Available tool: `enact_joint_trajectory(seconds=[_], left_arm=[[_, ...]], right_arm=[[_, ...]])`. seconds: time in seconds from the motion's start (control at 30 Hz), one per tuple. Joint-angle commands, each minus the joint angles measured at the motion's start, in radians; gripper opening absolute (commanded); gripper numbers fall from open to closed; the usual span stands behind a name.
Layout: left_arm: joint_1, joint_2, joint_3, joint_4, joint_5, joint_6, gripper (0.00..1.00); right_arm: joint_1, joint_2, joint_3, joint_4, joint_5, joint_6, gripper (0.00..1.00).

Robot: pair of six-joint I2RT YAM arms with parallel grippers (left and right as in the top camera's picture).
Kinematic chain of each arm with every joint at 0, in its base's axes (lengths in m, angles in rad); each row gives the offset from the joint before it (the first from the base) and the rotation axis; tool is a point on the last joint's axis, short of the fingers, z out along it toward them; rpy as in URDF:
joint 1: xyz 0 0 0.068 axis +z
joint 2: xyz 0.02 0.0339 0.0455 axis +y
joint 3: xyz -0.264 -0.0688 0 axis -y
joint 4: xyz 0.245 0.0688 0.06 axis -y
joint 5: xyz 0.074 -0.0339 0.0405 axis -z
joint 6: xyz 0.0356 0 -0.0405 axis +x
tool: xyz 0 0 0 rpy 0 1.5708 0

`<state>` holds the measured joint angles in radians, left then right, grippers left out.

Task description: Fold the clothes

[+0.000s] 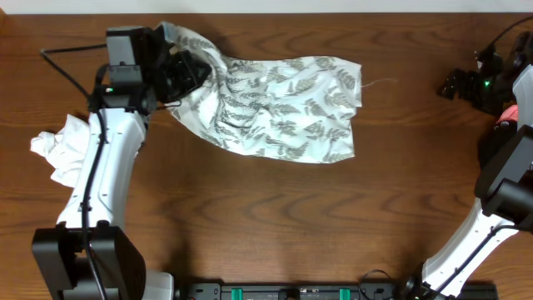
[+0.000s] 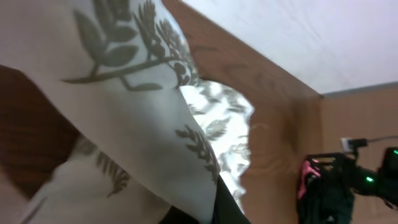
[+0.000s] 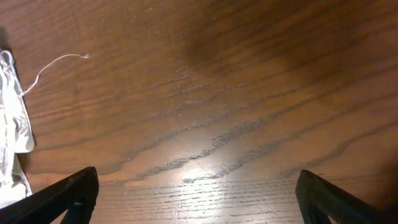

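Cream fern-print garment (image 1: 287, 108), far edge: corner pinched by left claw (image 1: 181, 73); right claw (image 3: 199, 196) agape, empty. First fold apparently starting; next, carry corner across.

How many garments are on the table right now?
2. The fern-print garment lies spread at top centre; the white garment sits crumpled at far left. Others may be hidden underneath.
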<state>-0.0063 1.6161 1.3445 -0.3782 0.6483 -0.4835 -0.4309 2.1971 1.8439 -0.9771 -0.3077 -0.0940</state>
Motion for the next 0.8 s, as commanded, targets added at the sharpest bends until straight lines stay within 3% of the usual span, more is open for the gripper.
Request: enact_joint_trajectory(seconds=[0.0, 0.2, 0.37, 0.77], left_arm=[[-0.072, 0.004, 0.046, 0.072, 0.029, -0.094, 0.06], [-0.252, 0.004, 0.046, 0.160, -0.092, -0.174, 0.06], [-0.423, 0.018, 0.046, 0.161, -0.319, -0.171, 0.06], [-0.672, 0.144, 0.046, 0.230, -0.633, -0.143, 0.06]], right_arm=[[-0.003, 0.002, 0.006, -0.004, -0.024, 0.042, 0.99], [-0.003, 0.002, 0.006, -0.004, -0.063, 0.049, 0.99], [-0.002, 0.002, 0.006, -0.010, -0.067, 0.057, 0.98], [0.000, 0.002, 0.006, -0.021, -0.067, 0.076, 0.98]])
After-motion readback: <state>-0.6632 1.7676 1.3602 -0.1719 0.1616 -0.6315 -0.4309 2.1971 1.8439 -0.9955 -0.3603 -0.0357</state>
